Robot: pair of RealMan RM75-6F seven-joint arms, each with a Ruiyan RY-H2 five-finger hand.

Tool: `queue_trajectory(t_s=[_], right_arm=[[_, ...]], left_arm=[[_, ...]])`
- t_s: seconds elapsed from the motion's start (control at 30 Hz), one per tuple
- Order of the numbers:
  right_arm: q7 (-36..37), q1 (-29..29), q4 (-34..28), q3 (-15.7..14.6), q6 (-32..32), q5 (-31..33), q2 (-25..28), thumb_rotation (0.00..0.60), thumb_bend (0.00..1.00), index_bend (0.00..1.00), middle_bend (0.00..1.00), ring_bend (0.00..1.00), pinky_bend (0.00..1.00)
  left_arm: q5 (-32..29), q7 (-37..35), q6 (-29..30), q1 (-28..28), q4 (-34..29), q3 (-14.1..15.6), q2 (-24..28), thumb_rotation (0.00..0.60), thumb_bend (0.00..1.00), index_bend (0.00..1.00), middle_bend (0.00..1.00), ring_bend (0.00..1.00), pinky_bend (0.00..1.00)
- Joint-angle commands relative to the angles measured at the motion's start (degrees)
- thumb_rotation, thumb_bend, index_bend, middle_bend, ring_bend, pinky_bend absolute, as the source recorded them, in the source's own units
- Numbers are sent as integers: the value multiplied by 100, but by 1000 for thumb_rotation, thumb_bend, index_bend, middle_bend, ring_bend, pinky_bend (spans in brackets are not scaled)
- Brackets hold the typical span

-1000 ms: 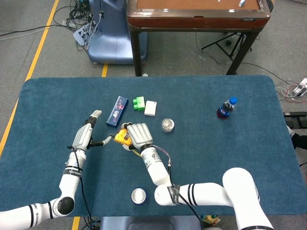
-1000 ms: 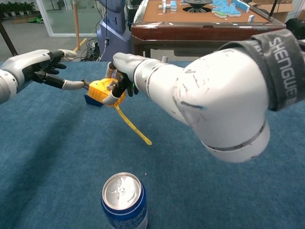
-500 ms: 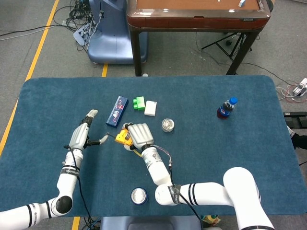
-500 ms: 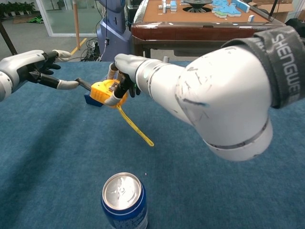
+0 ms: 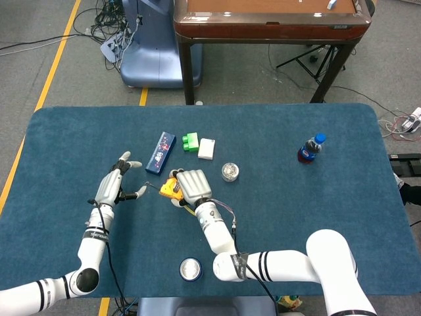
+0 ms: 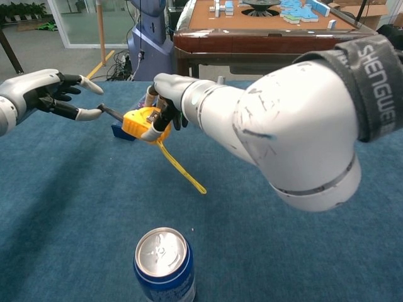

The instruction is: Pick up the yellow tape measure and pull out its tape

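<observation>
The yellow tape measure (image 5: 170,189) (image 6: 140,121) is held just above the blue table by my right hand (image 5: 191,185) (image 6: 167,94), whose fingers wrap its top and right side. A short dark length of tape (image 6: 112,112) (image 5: 152,189) sticks out of its left side. My left hand (image 5: 117,186) (image 6: 44,94) is to the left with fingers spread, and its thumb tip touches the tape's end. Whether any finger pinches the tape is not shown. A yellow strap (image 6: 182,170) hangs from the case down to the cloth.
A blue box (image 5: 160,152) lies just behind the tape measure. A green brick (image 5: 190,141), a white block (image 5: 206,149) and a small round tin (image 5: 229,172) lie nearby. A drink can (image 5: 190,268) (image 6: 164,264) stands near the front edge, and a bottle (image 5: 310,149) at the far right.
My left hand has drawn slightly away to the left from the tape measure, and a little more of the dark tape now shows between them. The right hand has shifted the case slightly right.
</observation>
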Motion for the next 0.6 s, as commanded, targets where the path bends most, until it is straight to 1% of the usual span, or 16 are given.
queue_trajectory(t_s=[0.03, 0.17, 0.33, 0.43, 0.6], right_arm=[[-1, -1, 5, -3, -4, 16, 3, 600, 735, 702, 670, 621, 428], [5, -5, 17, -5, -3, 22, 8, 600, 736, 702, 671, 621, 428], [22, -6, 38, 3, -12, 31, 9, 600, 736, 703, 671, 621, 427], [11, 0, 66, 9, -42, 73, 19, 600, 736, 702, 671, 621, 428], [-16, 20, 83, 34, -115, 164, 63, 600, 736, 702, 671, 621, 428]], left_arm=[[3, -7, -8, -1, 8, 3, -5, 600, 306, 283, 0, 0, 0], [15, -21, -9, -4, 31, -1, -16, 600, 323, 318, 0, 0, 0], [29, -56, -18, 1, 23, -6, -16, 600, 362, 396, 0, 0, 0], [25, -91, -52, 3, 17, -7, -14, 600, 393, 443, 0, 0, 0], [2, -188, -142, 8, 18, -15, -6, 600, 447, 494, 0, 0, 0]])
